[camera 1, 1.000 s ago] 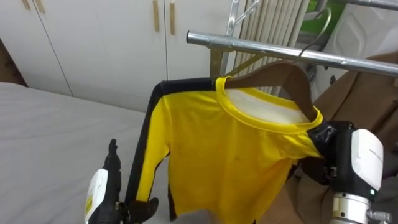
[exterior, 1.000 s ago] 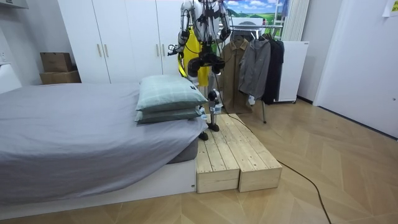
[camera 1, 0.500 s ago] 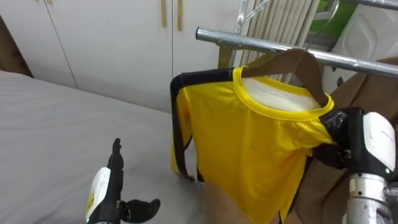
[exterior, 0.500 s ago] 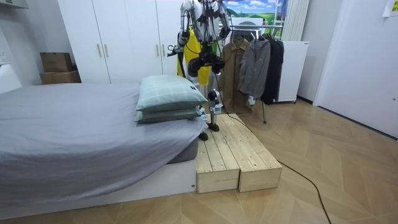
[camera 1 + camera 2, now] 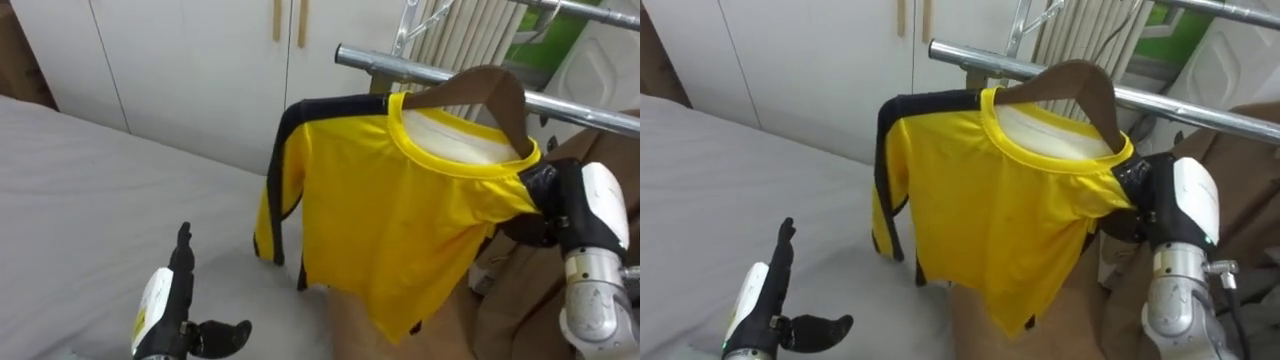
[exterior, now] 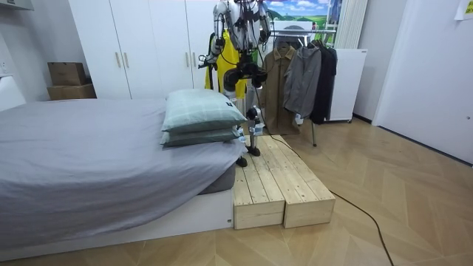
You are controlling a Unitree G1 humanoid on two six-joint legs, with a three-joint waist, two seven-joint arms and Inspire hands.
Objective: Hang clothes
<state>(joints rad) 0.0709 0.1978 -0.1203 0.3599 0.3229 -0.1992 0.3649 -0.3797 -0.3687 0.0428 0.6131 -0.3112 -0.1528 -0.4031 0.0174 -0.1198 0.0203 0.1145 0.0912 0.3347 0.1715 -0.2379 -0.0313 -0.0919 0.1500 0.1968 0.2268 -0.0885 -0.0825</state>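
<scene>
left hand (image 5: 160,312): white back plate with a yellow patch, slim black fingers (image 5: 222,333) | right hand (image 5: 600,205): rounded white shell, black inner part | right forearm: bright silver metal cylinder with rings, thin dark cable along it | room view: body pale above, black block at the hips

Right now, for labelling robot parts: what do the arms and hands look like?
Left hand: black fingers, white back shell with a yellow marking. Right hand: black fingers, rounded white shell, joined to a silvery cylindrical metal wrist.
</scene>
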